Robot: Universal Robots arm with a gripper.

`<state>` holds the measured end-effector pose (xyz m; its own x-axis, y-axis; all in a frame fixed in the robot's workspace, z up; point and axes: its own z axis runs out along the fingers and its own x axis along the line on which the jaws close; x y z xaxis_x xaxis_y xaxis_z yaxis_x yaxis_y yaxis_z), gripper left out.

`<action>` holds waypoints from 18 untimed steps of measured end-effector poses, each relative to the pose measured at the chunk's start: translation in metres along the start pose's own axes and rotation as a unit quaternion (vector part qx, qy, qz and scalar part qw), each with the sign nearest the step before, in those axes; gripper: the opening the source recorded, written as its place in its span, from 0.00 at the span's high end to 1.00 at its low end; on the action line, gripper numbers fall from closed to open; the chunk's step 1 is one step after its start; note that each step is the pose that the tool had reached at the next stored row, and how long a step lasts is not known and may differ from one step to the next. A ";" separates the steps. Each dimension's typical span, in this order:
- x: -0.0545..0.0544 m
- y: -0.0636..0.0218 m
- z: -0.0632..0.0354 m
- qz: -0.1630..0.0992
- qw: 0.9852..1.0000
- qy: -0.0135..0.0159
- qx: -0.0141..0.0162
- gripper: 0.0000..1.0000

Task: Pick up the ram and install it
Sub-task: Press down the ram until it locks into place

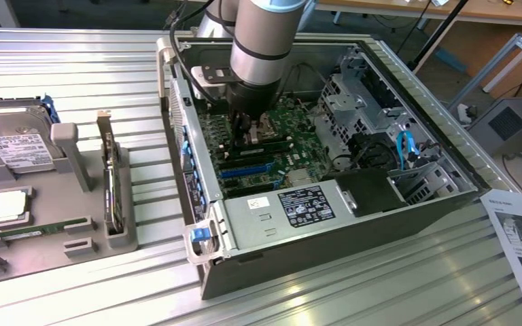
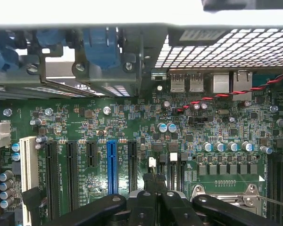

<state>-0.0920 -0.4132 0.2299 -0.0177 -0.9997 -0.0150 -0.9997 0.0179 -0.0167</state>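
Now | end effector (image 2: 155, 182) closed, empty, over motherboard (image 2: 132, 127) | ram (image 1: 27, 233) in tray (image 1: 52, 257), long axis across exterior view

The arm (image 1: 263, 41) reaches steeply down, its end effector (image 2: 155, 184) closed.

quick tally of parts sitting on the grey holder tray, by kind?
hard drive: 1
silver processor chip: 1
green ram stick: 1
upright card: 1
Total: 4
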 end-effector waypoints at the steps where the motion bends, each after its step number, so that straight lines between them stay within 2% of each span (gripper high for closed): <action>1: 0.000 0.0000 -0.0005 0.000 1.000 0.000 0.000 0.89; 10: 0.000 -0.0002 -0.0114 0.000 1.000 0.000 0.000 0.89; 18: 0.000 -0.0004 -0.0251 0.000 1.000 0.000 0.000 0.89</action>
<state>-0.0920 -0.4132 0.2550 -0.0177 -0.9997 -0.0149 -0.9997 0.0180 -0.0167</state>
